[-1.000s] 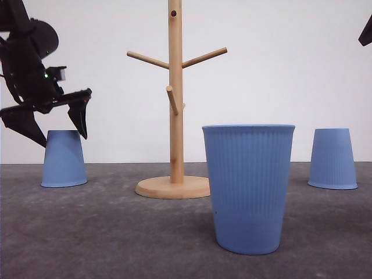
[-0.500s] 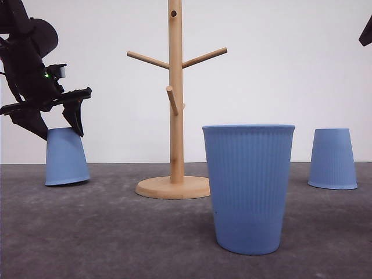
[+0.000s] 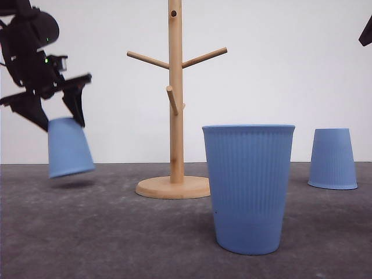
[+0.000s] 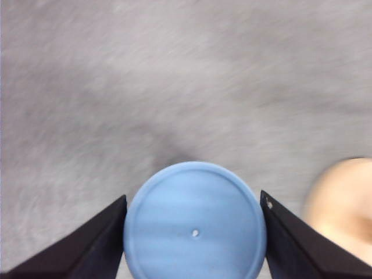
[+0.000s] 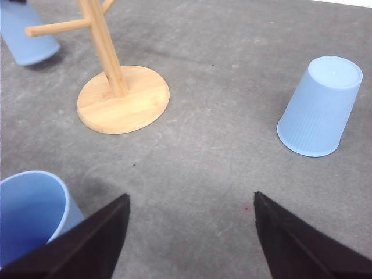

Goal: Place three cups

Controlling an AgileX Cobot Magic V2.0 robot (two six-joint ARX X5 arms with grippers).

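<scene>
My left gripper (image 3: pixel 58 113) is clamped on the base of an upturned light-blue cup (image 3: pixel 70 147), held tilted and clear of the grey table (image 3: pixel 116 232), left of the wooden mug tree (image 3: pixel 174 99). An upright cup (image 3: pixel 249 189) stands near the camera; another inverted cup (image 3: pixel 332 158) sits far right. My right gripper (image 5: pixel 192 232) hangs wide open, empty. I judge this the first pickup: next, carry the cup to a peg.

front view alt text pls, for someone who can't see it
The left gripper holds an upside-down light-blue cup tilted just above the grey table, left of a wooden mug tree. A second cup stands upright in the foreground, and a third sits upside down at far right.
</scene>
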